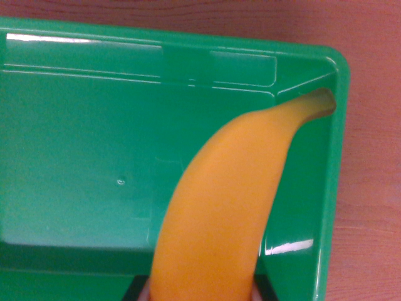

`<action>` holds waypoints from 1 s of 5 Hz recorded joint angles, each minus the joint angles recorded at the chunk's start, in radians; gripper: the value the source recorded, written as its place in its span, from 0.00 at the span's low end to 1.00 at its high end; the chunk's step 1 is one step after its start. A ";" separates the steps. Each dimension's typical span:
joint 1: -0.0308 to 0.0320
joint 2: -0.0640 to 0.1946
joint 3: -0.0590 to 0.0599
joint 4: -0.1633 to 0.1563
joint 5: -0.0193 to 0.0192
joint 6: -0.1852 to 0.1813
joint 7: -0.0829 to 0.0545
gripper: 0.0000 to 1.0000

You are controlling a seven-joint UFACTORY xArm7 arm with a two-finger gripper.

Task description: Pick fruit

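A yellow banana fills the lower middle of the wrist view, rising from the six o'clock edge and curving towards two o'clock, where its darker tip lies close to the far corner of a green tray. At the bottom edge, dark parts of the fingers are seen on either side of the fruit, so the banana is judged to be grasped, though the contact itself is cut off by the frame.

Whether the fruit is resting on the tray floor or held above it cannot be told. If it is being carried, the grip should be kept firm but gentle, and the curved tip should be kept clear of the tray wall at two o'clock.

The tray floor is otherwise bare and glossy. Beyond the rim, a reddish-brown worktop is seen at twelve and three o'clock.
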 joint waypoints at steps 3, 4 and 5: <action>0.0007 -0.012 0.000 0.020 -0.0014 0.032 -0.001 1.00; 0.0007 -0.012 0.000 0.020 -0.0014 0.032 -0.001 1.00; 0.0009 -0.014 0.000 0.025 -0.0017 0.039 -0.001 1.00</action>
